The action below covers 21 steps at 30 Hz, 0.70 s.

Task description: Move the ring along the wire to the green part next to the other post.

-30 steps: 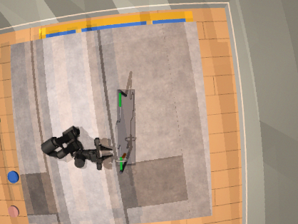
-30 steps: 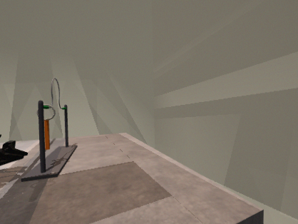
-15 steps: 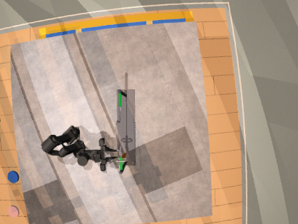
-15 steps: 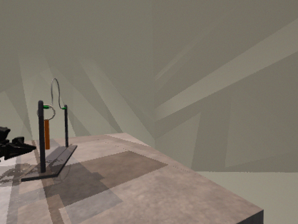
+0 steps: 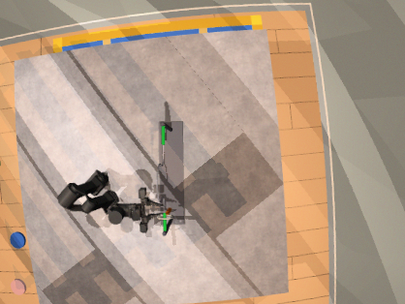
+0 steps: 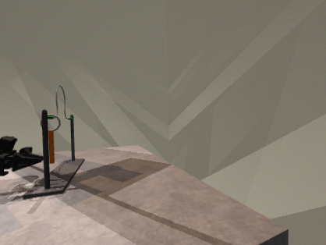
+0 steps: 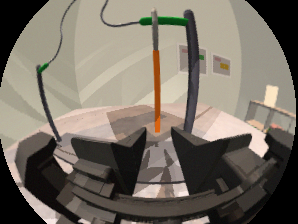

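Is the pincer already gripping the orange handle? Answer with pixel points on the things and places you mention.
No, the wrist view shows the pincer (image 5: 164,211) (image 6: 42,158) (image 7: 158,129) apart, with the orange handle (image 6: 51,147) (image 7: 157,90) standing beyond its tips.
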Available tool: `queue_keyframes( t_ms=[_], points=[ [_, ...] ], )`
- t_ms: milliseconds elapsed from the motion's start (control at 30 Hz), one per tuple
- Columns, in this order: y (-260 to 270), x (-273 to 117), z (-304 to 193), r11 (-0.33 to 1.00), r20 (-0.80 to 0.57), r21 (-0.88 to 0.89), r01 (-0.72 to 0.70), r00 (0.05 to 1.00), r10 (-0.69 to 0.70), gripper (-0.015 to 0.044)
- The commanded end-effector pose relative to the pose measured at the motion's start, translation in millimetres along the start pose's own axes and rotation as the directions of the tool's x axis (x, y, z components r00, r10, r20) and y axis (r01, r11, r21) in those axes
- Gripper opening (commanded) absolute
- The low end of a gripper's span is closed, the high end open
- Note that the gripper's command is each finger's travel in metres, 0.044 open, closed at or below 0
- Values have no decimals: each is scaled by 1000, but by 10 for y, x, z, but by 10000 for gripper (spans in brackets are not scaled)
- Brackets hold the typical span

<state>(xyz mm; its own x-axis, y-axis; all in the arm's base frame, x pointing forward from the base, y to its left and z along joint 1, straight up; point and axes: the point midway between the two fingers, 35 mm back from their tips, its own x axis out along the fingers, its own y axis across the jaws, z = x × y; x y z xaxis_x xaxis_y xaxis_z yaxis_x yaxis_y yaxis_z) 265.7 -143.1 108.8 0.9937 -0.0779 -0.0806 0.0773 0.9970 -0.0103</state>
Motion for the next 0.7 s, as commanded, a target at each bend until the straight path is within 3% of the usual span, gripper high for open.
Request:
queue_keyframes(
  t_ms=[0, 667],
  points=[
    [-18, 63, 18, 1000, 4, -1, 3, 1000, -3, 160],
    [-28, 375, 30, 1000, 7, -1, 3, 1000, -3, 160]
  ],
)
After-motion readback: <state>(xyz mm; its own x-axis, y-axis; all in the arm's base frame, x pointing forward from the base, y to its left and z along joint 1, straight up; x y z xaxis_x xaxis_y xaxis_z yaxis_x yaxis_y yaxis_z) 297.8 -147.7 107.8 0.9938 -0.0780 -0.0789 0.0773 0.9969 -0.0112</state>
